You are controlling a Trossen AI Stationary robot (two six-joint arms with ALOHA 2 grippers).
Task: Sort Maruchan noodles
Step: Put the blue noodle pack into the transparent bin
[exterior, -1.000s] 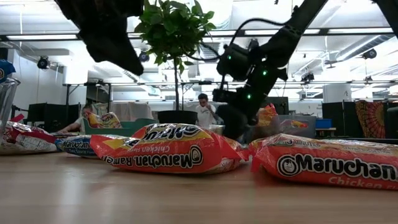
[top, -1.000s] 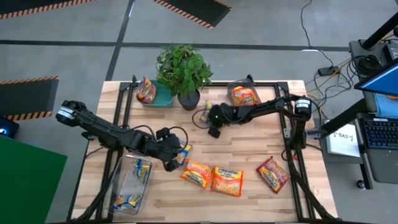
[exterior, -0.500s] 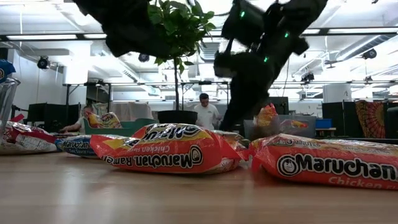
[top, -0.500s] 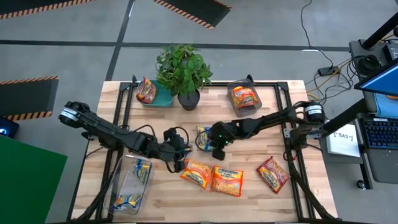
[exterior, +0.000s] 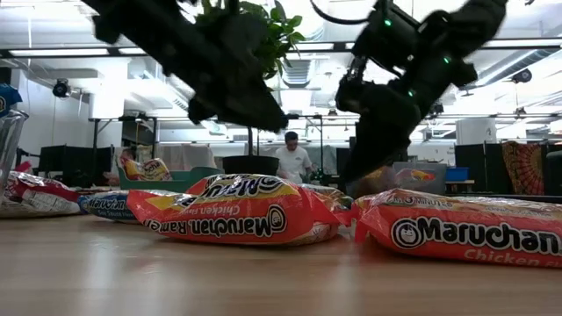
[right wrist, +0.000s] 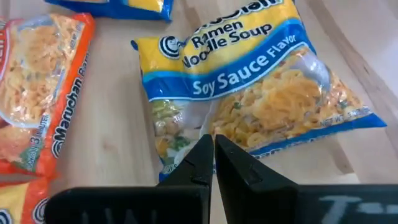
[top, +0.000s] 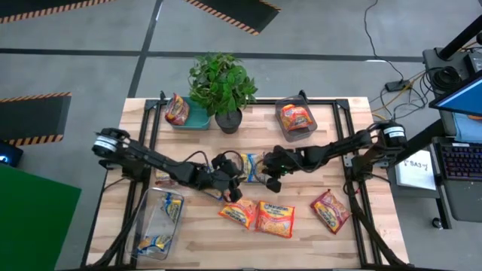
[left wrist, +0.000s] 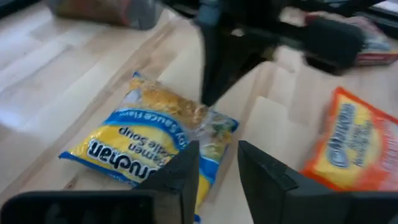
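A blue-and-yellow Maruchan noodles packet (top: 248, 165) (right wrist: 249, 68) lies flat on the wooden table (top: 301, 241) near its middle. My right gripper (top: 266, 181) (right wrist: 213, 142) is shut, with its tips just above that packet. My left gripper (top: 235, 188) (left wrist: 217, 146) hovers just left of the packet, open, with nothing between its fingers. A second blue-and-yellow packet (right wrist: 118, 5) lies partly under the left gripper. Two orange packets (top: 239, 213) (top: 276, 217) and a red packet (top: 330, 211) lie flat toward the near edge. My right gripper holds its shut fingertips (right wrist: 208, 152) just above the packet's clear window part (right wrist: 186, 127), near one long edge. The fingers slant down from the table's right side. The packet lies flat on the table.
A potted plant (top: 222, 83) stands at the far edge. Beside it are a green tray (top: 197, 120) with a red packet and a clear container (top: 295, 117) with an orange packet. A clear bin (top: 158, 222) at the near left holds blue-and-yellow packets.
My right gripper has come from the far middle toward the near edge, and the blue-and-yellow packet below its tips has slid along the table with it. My left gripper has gone toward the table's right edge, up to that packet, and sunk a little.
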